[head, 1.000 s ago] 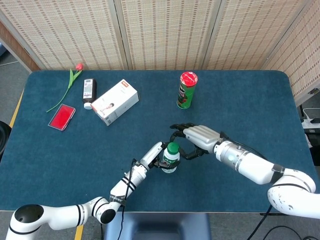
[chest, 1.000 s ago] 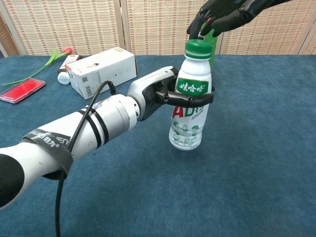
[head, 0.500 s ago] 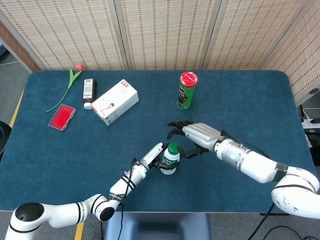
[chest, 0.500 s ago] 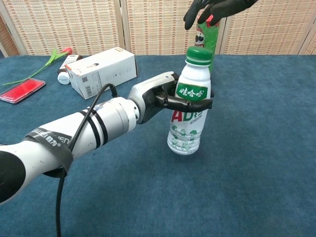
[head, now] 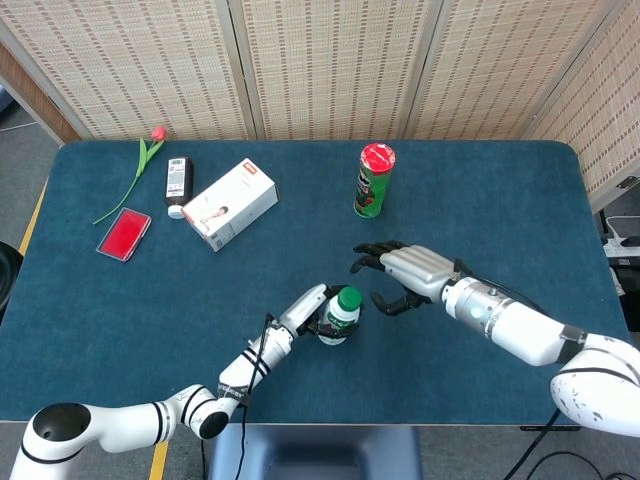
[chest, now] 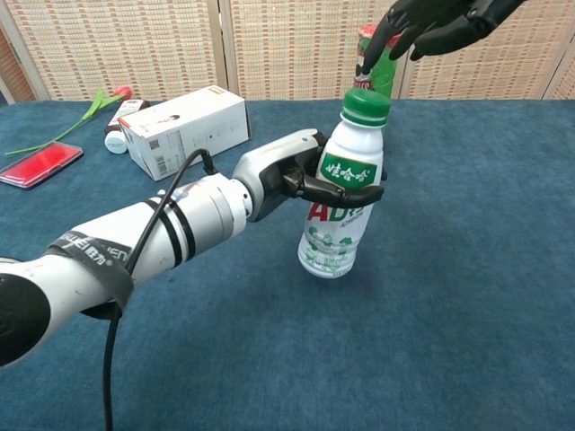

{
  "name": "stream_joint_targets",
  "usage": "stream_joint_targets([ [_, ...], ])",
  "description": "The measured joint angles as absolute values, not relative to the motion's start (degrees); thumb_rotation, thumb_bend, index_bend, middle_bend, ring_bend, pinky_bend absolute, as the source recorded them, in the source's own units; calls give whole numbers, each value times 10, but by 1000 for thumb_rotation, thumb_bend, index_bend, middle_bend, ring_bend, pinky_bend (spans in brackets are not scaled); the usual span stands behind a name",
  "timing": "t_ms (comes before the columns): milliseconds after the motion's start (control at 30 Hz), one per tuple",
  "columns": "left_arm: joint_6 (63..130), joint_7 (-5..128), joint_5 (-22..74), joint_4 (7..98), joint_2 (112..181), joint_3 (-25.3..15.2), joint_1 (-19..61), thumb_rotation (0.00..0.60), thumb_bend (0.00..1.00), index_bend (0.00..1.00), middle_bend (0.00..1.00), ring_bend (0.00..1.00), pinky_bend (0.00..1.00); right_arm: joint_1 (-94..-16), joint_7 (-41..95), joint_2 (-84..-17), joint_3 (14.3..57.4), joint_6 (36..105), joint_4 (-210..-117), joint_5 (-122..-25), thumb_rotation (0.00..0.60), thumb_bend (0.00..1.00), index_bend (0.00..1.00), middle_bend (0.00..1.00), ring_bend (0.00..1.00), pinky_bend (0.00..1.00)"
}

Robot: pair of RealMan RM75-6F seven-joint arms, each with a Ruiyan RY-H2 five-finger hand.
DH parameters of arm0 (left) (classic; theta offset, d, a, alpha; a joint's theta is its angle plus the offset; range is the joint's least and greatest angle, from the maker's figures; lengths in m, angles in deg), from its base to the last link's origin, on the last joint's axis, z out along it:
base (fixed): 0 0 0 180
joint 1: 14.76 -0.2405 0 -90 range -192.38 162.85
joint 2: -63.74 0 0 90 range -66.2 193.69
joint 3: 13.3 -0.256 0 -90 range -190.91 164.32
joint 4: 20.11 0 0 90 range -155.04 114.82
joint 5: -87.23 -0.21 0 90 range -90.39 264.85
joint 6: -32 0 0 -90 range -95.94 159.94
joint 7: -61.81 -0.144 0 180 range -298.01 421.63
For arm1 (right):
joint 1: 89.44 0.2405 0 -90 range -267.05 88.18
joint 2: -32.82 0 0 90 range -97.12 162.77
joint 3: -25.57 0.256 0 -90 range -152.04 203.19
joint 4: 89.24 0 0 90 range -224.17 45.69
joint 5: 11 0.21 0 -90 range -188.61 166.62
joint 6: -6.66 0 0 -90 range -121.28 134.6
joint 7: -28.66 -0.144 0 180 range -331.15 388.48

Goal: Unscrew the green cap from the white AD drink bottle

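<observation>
Left hand (chest: 287, 175) grips the tilted bottle (chest: 340, 206); head view shows right hand (head: 405, 272) open, empty.

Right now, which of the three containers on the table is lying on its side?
The small dark bottle beside the white box. The AD bottle, gripped by the left robot hand, is slightly tilted; the green can stands upright.

The left hand (chest: 292, 175) wraps its dark fingers (chest: 346, 191) around a bottle (chest: 337, 220). The right hand (head: 412, 272) hovers apart, fingers spread, holding nothing.
</observation>
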State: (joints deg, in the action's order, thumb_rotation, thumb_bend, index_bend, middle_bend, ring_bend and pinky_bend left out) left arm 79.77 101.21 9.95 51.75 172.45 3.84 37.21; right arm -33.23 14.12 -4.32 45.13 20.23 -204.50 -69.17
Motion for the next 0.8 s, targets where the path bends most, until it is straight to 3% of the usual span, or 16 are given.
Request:
stream_joint_targets([
  [567, 780, 1059, 92, 514, 1709, 40, 386, 600, 821, 741, 879, 437, 441, -284, 65, -16, 476, 16, -2007, -626, 422, 529, 216, 0, 0, 0],
  [800, 785, 1058, 86, 514, 1711, 36, 390, 600, 824, 741, 879, 437, 443, -296, 67, -26, 501, 1, -1996, -621, 421, 530, 215, 0, 0, 0],
])
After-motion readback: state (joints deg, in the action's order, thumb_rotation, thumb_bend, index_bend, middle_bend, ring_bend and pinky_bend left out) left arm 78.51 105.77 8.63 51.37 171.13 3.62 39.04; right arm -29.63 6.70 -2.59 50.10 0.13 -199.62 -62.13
